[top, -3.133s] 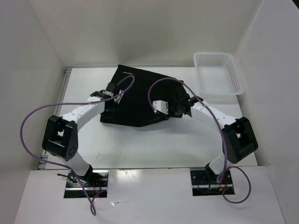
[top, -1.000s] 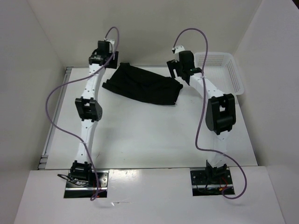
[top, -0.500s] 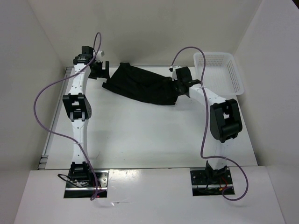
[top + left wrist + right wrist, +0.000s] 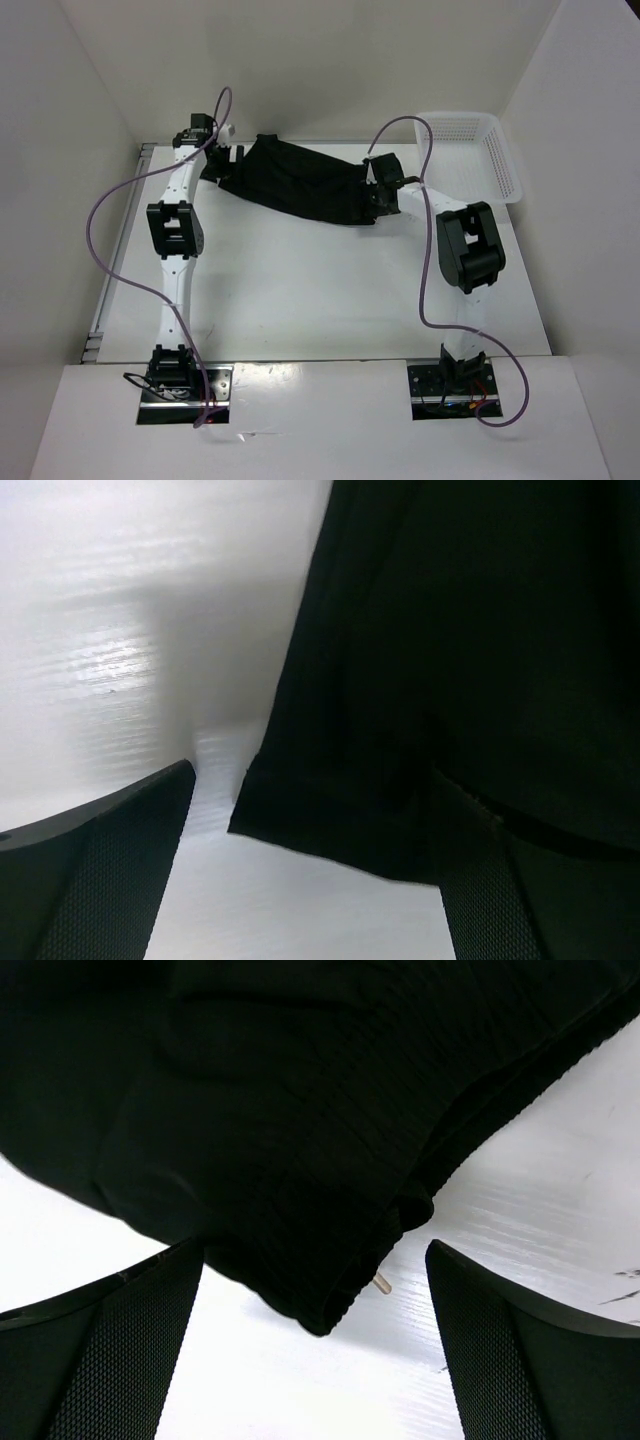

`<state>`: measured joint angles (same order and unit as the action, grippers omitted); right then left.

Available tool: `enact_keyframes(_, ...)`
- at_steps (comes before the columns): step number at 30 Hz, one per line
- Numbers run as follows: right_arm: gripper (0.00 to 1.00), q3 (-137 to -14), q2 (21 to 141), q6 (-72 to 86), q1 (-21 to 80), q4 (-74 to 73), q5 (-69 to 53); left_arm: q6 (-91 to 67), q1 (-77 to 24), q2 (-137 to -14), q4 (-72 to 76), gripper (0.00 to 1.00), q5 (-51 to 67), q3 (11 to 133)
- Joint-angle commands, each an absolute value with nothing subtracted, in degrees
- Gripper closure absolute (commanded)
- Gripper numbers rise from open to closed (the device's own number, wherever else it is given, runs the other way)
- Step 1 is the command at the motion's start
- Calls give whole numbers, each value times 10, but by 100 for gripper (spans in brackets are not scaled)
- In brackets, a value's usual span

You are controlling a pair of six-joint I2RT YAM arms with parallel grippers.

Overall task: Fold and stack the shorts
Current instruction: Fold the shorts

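Observation:
The black shorts (image 4: 300,182) lie as a folded, slanted band across the far middle of the table. My left gripper (image 4: 226,160) sits low at their left end, open. In the left wrist view a hem corner of the shorts (image 4: 450,660) lies flat on the table between the spread fingers of that gripper (image 4: 315,780). My right gripper (image 4: 378,196) is at the band's right end, open too. In the right wrist view the ribbed edge of the shorts (image 4: 280,1110) bulges between the fingers of that gripper (image 4: 315,1250), untouched, with a small beige cord tip (image 4: 382,1283) sticking out.
A white mesh basket (image 4: 500,160) stands at the far right corner, just beyond the right arm. White walls close in the table at the back and on both sides. Purple cables loop off both arms.
The shorts went from a broad flat shape to a narrower folded band. Both arms have moved toward the far edge and dropped to the band's ends, and the left gripper has opened wider.

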<state>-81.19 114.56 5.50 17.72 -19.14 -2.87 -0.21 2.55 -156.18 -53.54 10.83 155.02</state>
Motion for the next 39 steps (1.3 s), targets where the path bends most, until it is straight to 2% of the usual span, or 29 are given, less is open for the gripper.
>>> enact_keyframes(1,5,-813,1157,88,170,-193,-29,0,29,-1584,-526,0,92,1554)
enact_keyframes(3,5,-813,1158,96,170,-193,-34,0,23,-1589,-526,3,84,1554)
enact_keyframes(6,7,-802,1158,110,170,-193,-40,0,23,-1589,-532,33,107,1549)
enact_keyframes(7,9,-796,1158,110,170,-193,-40,0,18,-1589,-537,42,107,1549)
enact_keyframes(8,13,-796,1163,110,170,-187,-46,0,18,-1589,-537,57,107,1549)
enact_keyframes(10,18,-796,1170,110,170,-174,-61,0,18,-1589,-537,76,113,1549)
enact_keyframes(12,32,-810,1192,110,170,-168,-68,0,18,-1582,-542,87,121,1536)
enact_keyframes(14,52,-820,1202,102,170,-168,-68,0,18,-1568,-548,97,129,1527)
enact_keyframes(15,71,-820,1202,102,170,-168,-68,0,18,-1554,-555,100,129,1513)
enact_keyframes(17,86,-820,1195,95,170,-168,-68,0,18,-1535,-562,100,134,1493)
enact_keyframes(18,100,-820,1189,87,170,-162,-62,0,23,-1507,-569,100,134,1479)
enact_keyframes(24,100,-750,1102,40,152,-184,-125,0,64,-1336,-566,100,140,1254)
enact_keyframes(25,100,-732,1086,7,152,-208,-152,0,64,-1308,-546,100,113,1166)
enact_keyframes(28,100,-700,1023,-56,152,-263,-236,0,52,-1168,-505,100,50,1034)
enact_keyframes(29,100,-693,997,-88,152,-302,-245,0,52,-1143,-493,100,34,955)
enact_keyframes(32,100,-677,966,-178,152,-390,-245,0,40,-1066,-488,100,4,833)
enact_keyframes(36,100,-621,945,-252,159,-443,-204,0,40,-1020,-495,99,4,746)
enact_keyframes(38,100,-603,933,-277,175,-448,-188,0,40,-1013,-511,93,20,726)
enact_keyframes(39,95,-595,918,-277,192,-448,-188,0,35,-1013,-517,91,26,718)
